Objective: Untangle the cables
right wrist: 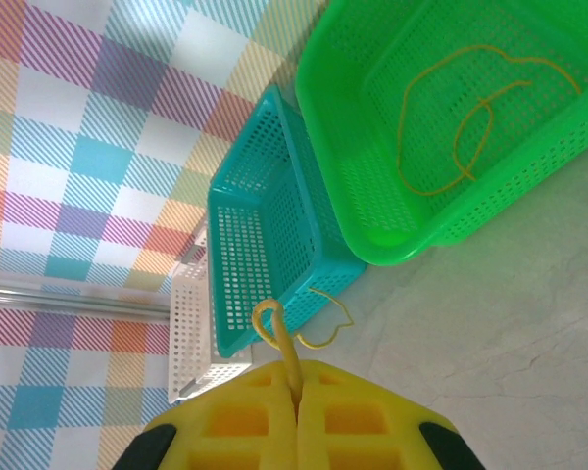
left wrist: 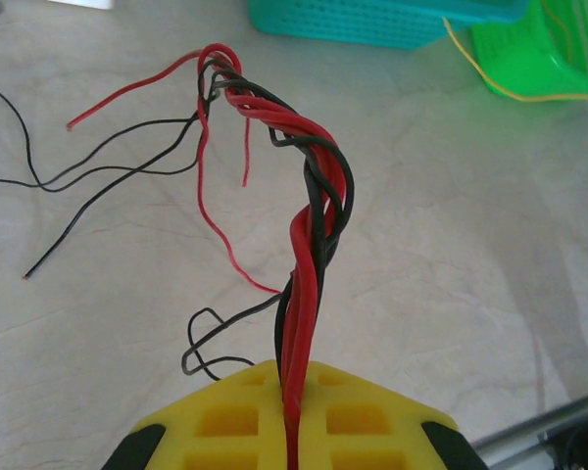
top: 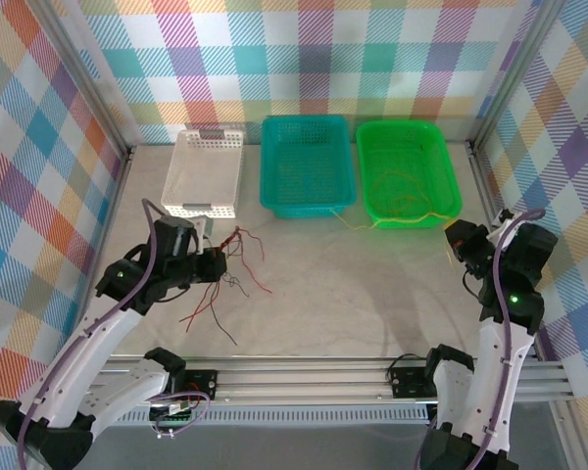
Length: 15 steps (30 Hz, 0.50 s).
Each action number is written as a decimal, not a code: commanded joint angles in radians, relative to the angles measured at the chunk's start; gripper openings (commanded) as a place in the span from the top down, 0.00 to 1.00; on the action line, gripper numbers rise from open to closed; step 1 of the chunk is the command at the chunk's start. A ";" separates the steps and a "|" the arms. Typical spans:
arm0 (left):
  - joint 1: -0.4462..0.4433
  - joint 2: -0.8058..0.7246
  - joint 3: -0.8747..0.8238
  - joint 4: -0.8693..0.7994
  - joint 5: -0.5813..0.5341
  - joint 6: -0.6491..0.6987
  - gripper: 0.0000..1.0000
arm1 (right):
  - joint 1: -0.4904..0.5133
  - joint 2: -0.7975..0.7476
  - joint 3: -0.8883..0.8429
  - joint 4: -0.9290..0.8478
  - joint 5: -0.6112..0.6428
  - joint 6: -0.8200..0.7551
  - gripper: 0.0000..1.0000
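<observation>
**Top external.** The left gripper [top: 213, 262] is clamped on the red-and-black cables [top: 231, 257]. Their free ends fan over the table [top: 353, 294] toward the near edge. The right gripper [top: 458, 245] sits well apart, beside the green basket [top: 402, 124].

**Left wrist.** The jaws pinch the twisted bundle. Its long axis runs straight ahead of the fingertips, and the twist lies beyond the grip.

**Right wrist.** The jaws are closed on a yellow cable [right wrist: 290, 357] that loops just ahead. A second yellow cable [right wrist: 459, 137] lies in the green basket. The left arm is judged nearer the tangle.
</observation>
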 commanded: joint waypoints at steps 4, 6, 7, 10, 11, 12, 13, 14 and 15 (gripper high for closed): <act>-0.079 0.060 0.059 0.048 -0.018 0.042 1.00 | 0.033 -0.006 0.116 -0.220 0.076 -0.092 1.00; -0.087 0.082 0.071 0.045 -0.024 0.050 1.00 | 0.048 -0.009 0.152 -0.270 0.098 -0.116 1.00; -0.090 0.091 0.078 0.043 -0.027 0.055 1.00 | 0.057 -0.013 0.172 -0.291 0.115 -0.124 1.00; -0.094 0.102 0.078 0.049 -0.027 0.064 1.00 | 0.074 -0.021 0.228 -0.330 0.182 -0.133 1.00; -0.094 0.104 0.074 0.053 -0.026 0.066 1.00 | 0.075 -0.020 0.246 -0.340 0.206 -0.134 1.00; -0.095 0.105 0.066 0.056 -0.025 0.067 1.00 | 0.075 -0.020 0.265 -0.351 0.237 -0.133 1.00; -0.095 0.104 0.057 0.062 -0.025 0.071 1.00 | 0.075 -0.023 0.279 -0.356 0.265 -0.131 1.00; -0.095 0.104 0.050 0.066 -0.025 0.074 1.00 | 0.076 -0.024 0.290 -0.357 0.286 -0.123 1.00; -0.095 0.101 0.039 0.069 -0.026 0.076 1.00 | 0.076 -0.026 0.302 -0.354 0.313 -0.115 1.00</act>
